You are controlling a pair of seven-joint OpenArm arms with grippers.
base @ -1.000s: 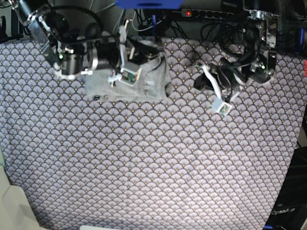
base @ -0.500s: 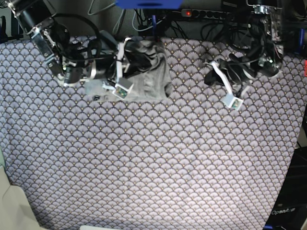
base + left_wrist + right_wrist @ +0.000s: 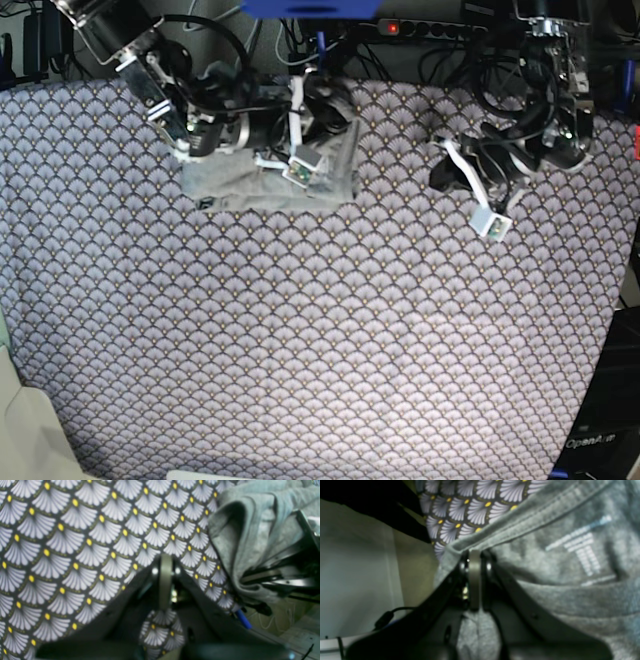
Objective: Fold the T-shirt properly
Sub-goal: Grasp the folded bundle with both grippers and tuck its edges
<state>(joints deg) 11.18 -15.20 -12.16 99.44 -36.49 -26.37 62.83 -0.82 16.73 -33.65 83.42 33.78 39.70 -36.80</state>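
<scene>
The soft light heather-grey T-shirt [image 3: 262, 182] lies folded at eleven o'clock on the purple scallop-patterned table cloth [image 3: 330, 340]. The right gripper [image 3: 474, 555] is above the table at its hem, jaws closed. The left gripper [image 3: 165, 562], at two o'clock, is closed and empty.

Lettering "OpenArm" [image 3: 590, 441] on dark equipment at lower right corner, base view. Pale printed lines inside the T-shirt [image 3: 570, 580], right wrist view: too blurred for reading.
</scene>
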